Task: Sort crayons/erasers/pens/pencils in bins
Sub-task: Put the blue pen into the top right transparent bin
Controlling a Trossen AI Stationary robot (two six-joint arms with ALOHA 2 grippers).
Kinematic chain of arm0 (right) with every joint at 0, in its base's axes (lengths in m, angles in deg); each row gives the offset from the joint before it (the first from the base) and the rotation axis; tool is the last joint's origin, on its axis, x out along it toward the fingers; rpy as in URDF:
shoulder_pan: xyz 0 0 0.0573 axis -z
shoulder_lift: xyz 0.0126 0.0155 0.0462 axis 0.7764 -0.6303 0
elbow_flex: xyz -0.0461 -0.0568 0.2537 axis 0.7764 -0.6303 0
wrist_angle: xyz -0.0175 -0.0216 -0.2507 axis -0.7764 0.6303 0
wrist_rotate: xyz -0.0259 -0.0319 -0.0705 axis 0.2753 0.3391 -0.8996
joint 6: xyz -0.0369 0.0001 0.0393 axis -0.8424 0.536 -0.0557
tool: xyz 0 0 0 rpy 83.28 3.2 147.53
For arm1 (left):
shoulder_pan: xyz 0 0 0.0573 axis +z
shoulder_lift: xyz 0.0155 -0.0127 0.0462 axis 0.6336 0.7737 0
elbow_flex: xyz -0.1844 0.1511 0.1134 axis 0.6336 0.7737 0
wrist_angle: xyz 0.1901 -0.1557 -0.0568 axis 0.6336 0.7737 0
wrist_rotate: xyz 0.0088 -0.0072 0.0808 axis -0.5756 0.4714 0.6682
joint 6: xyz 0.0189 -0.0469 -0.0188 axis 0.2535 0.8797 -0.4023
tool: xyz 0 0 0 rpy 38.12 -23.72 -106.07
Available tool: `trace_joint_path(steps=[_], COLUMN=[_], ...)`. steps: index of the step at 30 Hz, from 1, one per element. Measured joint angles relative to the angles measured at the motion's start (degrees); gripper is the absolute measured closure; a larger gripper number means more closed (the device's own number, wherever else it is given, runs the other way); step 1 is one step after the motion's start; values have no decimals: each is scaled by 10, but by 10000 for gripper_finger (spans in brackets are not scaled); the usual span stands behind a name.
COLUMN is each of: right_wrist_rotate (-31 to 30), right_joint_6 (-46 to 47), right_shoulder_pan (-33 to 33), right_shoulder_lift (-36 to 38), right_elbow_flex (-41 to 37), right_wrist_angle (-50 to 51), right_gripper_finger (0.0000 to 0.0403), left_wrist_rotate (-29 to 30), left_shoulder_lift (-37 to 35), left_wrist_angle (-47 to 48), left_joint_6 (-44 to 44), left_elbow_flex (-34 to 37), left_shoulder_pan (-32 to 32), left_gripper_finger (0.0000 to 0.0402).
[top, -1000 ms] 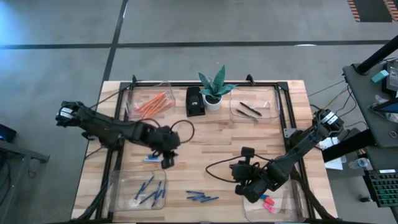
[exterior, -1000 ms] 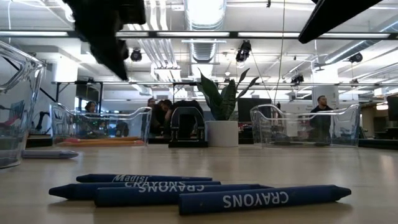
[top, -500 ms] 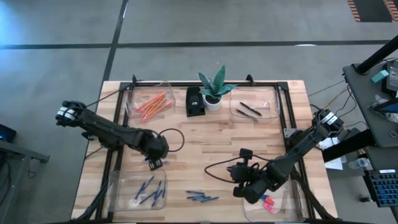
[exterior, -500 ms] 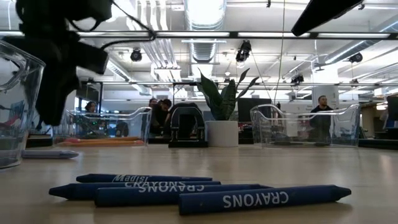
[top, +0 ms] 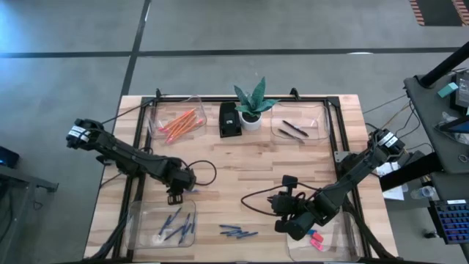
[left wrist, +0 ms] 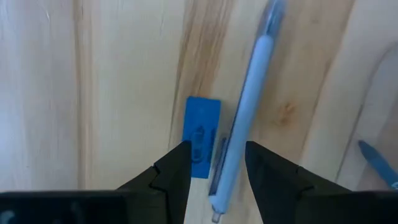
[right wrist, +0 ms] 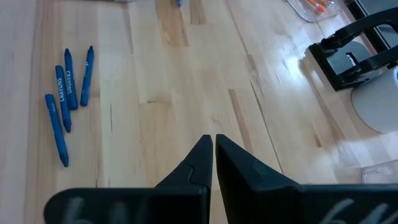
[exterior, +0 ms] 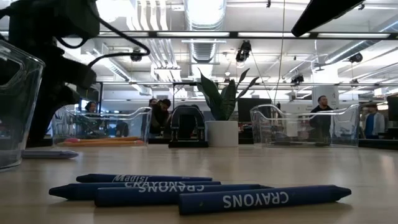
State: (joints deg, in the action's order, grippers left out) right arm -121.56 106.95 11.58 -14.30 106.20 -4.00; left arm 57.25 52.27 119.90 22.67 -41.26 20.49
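From above, the left gripper [top: 174, 196] hangs low over the table's [top: 242, 158] left half, beside the front-left bin [top: 163, 226] of crayons [top: 176, 222]. Loose crayons [top: 237, 233] lie near the front edge; pencils [top: 179, 122] fill the back-left bin [top: 176, 117]. The right gripper [top: 291, 227] waits by the front-right bin [top: 333, 236] of erasers [top: 316, 239].

At table level, four crayons [exterior: 193, 191] lie foremost.

The left wrist camera shows released fingers [left wrist: 177, 171] straddling a blue eraser [left wrist: 202, 136] and a pale blue pen [left wrist: 245, 118], side by side on the wood.

The right wrist camera shows clenched, empty fingers [right wrist: 198, 163].
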Motion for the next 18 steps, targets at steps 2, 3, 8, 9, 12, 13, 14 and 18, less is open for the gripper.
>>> trace_joint_path(steps=[2,3,8,9,12,13,14,18], right_wrist_rotate=[0,0,0,0,0,0,0,0], right_joint_6=[0,0,0,0,0,0,0,0], right_shoulder_pan=[0,0,0,0,0,0,0,0], right_shoulder_lift=[0,0,0,0,0,0,0,0], right_elbow_flex=[0,0,0,0,0,0,0,0], right_wrist_angle=[0,0,0,0,0,0,0,0], right_gripper_finger=[390,390,390,390,390,390,390,390], left_wrist_rotate=[-12,-22,-52,-53,-55,-59,-69,-69], left_shoulder_lift=[4,7,9,8,8,8,9,9], left_wrist_angle=[0,-1,-1,0,12,18,21,21], left_joint_6=[0,0,4,4,4,6,8,7], left_elbow_flex=[4,6,19,20,25,27,28,28], left_shoulder_pan=[0,0,-4,-6,-11,-11,-11,-12], left_gripper_finger=[265,265,265,265,265,265,265,265])
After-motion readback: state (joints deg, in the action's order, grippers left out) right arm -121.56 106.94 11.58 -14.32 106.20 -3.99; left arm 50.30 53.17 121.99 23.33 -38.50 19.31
